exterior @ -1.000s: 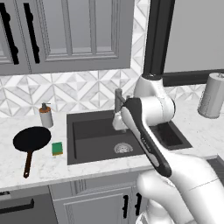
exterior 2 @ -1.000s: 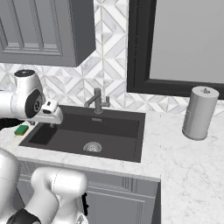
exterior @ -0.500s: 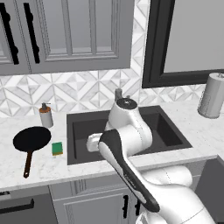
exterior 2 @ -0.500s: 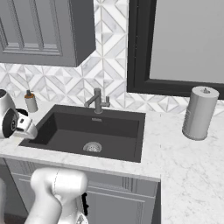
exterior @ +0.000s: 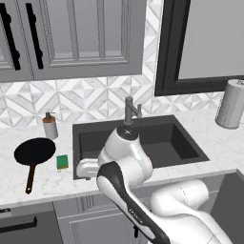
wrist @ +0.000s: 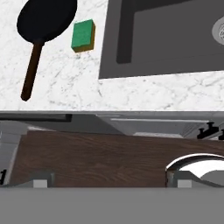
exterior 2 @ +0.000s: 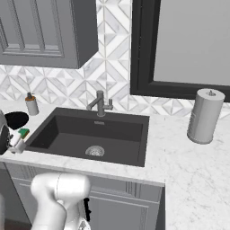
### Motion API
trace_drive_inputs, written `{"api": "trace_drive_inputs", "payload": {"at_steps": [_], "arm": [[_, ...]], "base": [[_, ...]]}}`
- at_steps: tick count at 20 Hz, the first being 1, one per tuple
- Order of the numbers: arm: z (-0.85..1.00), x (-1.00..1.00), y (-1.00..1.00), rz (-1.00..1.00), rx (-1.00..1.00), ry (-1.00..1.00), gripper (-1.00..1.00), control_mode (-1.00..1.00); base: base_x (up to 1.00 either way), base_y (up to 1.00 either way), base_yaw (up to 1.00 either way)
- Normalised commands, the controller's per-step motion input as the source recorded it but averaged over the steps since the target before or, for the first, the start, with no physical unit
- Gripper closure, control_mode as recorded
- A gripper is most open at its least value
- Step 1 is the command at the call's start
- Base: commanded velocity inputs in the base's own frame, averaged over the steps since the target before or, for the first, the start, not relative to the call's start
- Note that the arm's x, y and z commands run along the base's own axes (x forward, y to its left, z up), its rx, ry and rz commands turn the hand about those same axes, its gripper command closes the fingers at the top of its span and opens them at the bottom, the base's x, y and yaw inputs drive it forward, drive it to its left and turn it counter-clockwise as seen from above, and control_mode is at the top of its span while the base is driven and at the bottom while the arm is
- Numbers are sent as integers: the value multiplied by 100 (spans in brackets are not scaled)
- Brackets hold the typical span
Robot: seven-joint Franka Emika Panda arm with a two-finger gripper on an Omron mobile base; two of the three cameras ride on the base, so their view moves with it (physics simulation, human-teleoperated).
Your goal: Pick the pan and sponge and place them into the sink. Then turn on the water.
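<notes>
Left base view: white marble counter (exterior: 57,178), grey cabinets (exterior: 71,38), dark sink (exterior: 143,138).

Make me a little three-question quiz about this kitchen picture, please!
1. True or false: the pan is already in the sink.
2. What lies between the pan and the sink? A) the sponge B) a cup C) a spoon
3. Fill in: the soap bottle stands by the wall behind the ____.

Key: 1 false, it lies on the counter; 2 A; 3 pan.
</notes>
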Motion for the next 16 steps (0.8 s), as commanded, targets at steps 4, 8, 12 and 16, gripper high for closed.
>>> {"api": "trace_drive_inputs", "payload": {"at_steps": [4,8,12,16], "arm": [[-3,0,75,0,4,0,-100,-100],[0,8,89,0,-2,-1,-100,-100],[0,3,67,0,-10,-11,-100,-100],[0,29,54,0,-9,-12,-100,-100]], "base": [[0,0,0],[0,0,0],[0,0,0],[0,0,0]]}}
